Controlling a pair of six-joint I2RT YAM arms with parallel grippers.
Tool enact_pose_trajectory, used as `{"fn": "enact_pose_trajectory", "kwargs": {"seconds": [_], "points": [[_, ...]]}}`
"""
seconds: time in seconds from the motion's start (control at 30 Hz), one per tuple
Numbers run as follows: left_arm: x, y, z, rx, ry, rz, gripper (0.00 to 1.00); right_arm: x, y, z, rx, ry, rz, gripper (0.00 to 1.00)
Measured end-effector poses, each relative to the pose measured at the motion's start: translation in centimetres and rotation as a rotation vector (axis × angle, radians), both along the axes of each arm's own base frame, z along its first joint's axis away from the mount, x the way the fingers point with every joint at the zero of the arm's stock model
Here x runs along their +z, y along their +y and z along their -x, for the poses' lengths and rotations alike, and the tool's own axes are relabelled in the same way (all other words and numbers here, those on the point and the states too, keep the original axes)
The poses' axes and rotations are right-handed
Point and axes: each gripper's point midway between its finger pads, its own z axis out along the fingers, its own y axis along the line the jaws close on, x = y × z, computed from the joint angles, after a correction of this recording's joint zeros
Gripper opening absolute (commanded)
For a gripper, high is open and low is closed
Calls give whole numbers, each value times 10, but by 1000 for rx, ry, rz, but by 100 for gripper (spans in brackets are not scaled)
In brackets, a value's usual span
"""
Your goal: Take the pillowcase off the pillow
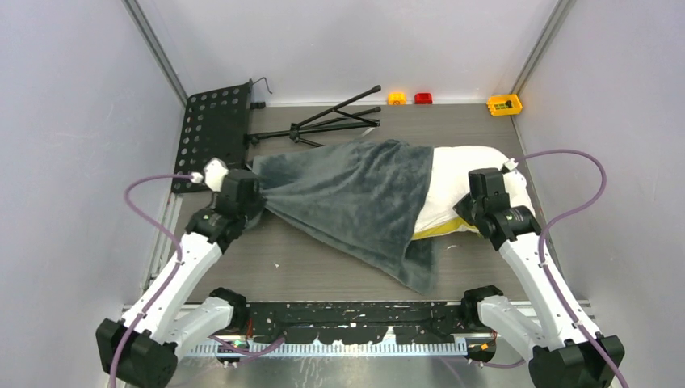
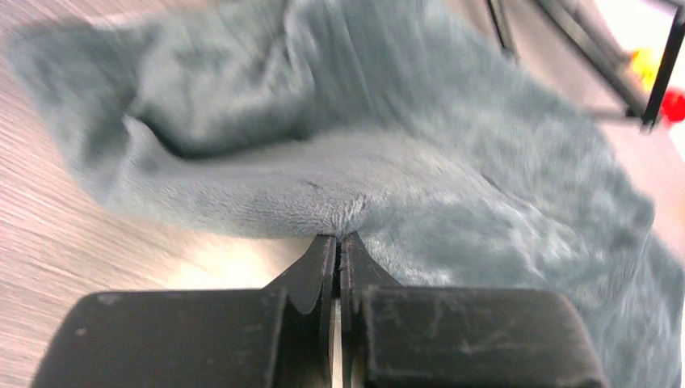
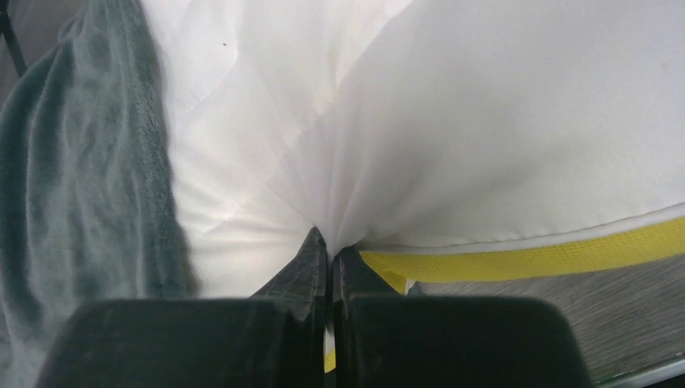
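The dark grey-teal plush pillowcase (image 1: 355, 198) lies stretched across the middle of the table and covers the left part of the white pillow (image 1: 452, 182). The pillow's right half and its yellow side band (image 1: 436, 230) stick out of it. My left gripper (image 1: 254, 202) is shut on the pillowcase's left end (image 2: 347, 214), with the fabric puckered at its tips (image 2: 338, 238). My right gripper (image 1: 464, 208) is shut on a pinch of the pillow's white cover (image 3: 331, 202) just above the yellow band (image 3: 525, 257). The pillowcase edge (image 3: 81, 178) shows at the left of the right wrist view.
A black perforated plate (image 1: 214, 129) and a folded black tripod stand (image 1: 335, 120) lie at the back left. Small orange (image 1: 397, 98), red (image 1: 423, 98) and yellow (image 1: 504, 104) blocks sit along the back wall. A black rail (image 1: 355, 311) runs along the near edge.
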Motion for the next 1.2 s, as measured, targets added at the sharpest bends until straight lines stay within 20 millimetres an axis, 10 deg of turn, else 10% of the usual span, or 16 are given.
{"fn": "enact_pose_trajectory", "kwargs": {"seconds": [0.23,0.57,0.63,0.77,0.97,1.2], "points": [[21,74,-13,164,-5,-59,0,14,-14,0,-77,-46,23,0],[34,93,-12,193,46,-103,1,14,-30,9,-166,-18,52,0],[40,95,-12,190,32,-118,21,14,-32,10,-178,-16,57,2],[43,100,-12,168,29,-160,81,15,-31,8,-156,-21,54,83],[49,89,-19,91,15,-124,91,20,-23,-1,-83,-7,45,87],[55,20,-17,-223,-9,8,91,39,-14,-9,-60,11,13,89]]}}
